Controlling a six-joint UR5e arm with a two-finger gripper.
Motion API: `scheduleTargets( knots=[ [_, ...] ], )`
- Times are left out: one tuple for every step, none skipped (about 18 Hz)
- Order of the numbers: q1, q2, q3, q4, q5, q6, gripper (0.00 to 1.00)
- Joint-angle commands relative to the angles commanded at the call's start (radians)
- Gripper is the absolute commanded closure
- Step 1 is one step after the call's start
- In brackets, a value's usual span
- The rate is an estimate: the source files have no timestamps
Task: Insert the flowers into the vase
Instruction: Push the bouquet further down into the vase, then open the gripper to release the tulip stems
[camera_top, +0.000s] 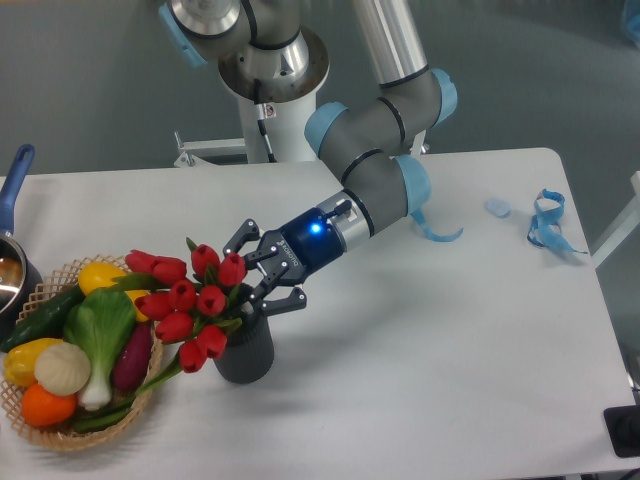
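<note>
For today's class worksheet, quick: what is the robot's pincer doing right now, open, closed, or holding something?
Pincer: fingers spread open just above the vase, holding nothing; the flowers lean at its mouth, whether already in it cannot be told.

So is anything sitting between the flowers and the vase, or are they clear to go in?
Nothing visible stands between them. The flowers are right over the vase, leaning left toward the wicker basket, with the tool at the stems above the rim. Whether the stems are already inside the hole cannot be told.
</note>
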Motion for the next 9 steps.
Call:
scheduleTargets(
  knots=[
    [0.0,0.003,-0.003,0.0,0.008,0.005,0.03],
    [0.006,0.003,-0.009,0.002,0.008,0.005,0.0],
    [0.008,0.005,-0.009,0.002,0.009,0.005,0.0],
    [0.009,0.006,-0.009,0.005,0.017,0.006,0.0],
    [0.009,0.023,-0.006,0.008,0.069,0.015,0.0],
    [0.02,0.047,-0.009,0.006,0.138,0.025,0.0],
    [0.026,0.057,-0.009,0.005,0.163,0.023,0.0],
    [0.035,0.072,-0.009,0.003,0.172,0.022,0.0],
    [0.044,0.089,-0.012,0.003,0.173,0.022,0.0]
  ],
)
